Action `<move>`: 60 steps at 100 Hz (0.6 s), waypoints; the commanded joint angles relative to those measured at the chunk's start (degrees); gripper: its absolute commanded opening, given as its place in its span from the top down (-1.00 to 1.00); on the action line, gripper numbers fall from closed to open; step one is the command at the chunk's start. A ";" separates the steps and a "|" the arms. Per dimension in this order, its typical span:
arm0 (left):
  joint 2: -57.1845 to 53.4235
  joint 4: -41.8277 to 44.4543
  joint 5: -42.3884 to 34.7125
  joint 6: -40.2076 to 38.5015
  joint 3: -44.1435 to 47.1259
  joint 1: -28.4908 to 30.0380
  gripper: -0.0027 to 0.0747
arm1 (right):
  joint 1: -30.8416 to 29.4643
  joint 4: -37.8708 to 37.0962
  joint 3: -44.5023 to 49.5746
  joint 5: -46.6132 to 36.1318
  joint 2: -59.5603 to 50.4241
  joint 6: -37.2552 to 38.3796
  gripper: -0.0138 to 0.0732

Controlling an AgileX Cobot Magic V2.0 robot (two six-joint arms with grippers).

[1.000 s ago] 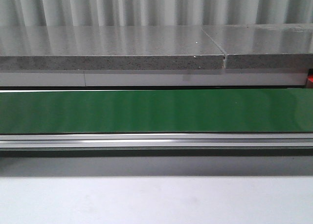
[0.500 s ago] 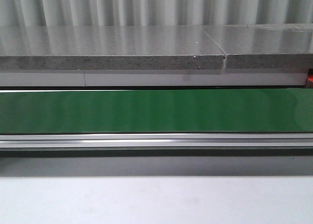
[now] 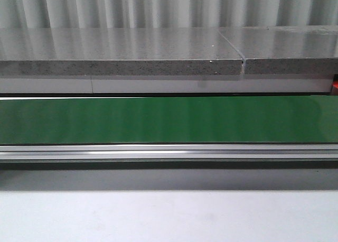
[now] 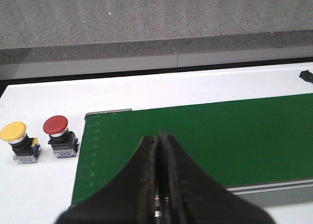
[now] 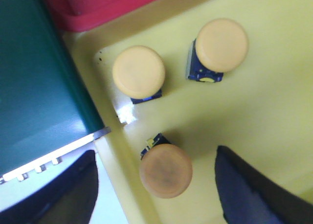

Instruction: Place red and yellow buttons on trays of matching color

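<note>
Judging left claw (image 4: 157,150), pinched empty, nearer the red button (image 4: 55,125) and yellow button (image 4: 13,131); right claw (image 5: 156,185) gapes over the yellow tray (image 5: 274,111).

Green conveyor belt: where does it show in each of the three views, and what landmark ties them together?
Front view: green conveyor belt runs as a band across the full width, mid-frame.
Left wrist view: it fills the middle and right, behind the shut left claw.
Right wrist view: its end shows along the left edge, beside the yellow tray.
Shared landmark: the belt's silver metal rail.
</note>
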 commanded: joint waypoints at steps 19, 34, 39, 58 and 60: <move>0.23 -1.01 -3.96 -0.02 -1.63 -0.52 0.98 | 11.94 -0.13 -2.54 -1.69 -9.16 -3.79 -0.49; 0.23 -1.01 -3.96 -0.02 -1.63 -0.52 0.98 | 20.28 -0.13 -2.54 -3.03 -9.37 -6.09 -0.49; 0.23 -1.01 -3.96 -0.02 -1.63 -0.52 0.98 | 22.80 -0.13 -2.54 -3.65 -9.37 -6.09 -0.49; 0.23 -1.01 -3.96 -0.02 -1.63 -0.52 0.98 | 27.74 -0.07 -2.54 -3.76 -9.59 -6.04 -0.48; 0.23 -1.01 -3.96 -0.02 -1.63 -0.52 0.98 | 27.95 -0.02 -2.54 -3.76 -9.68 -6.04 -0.48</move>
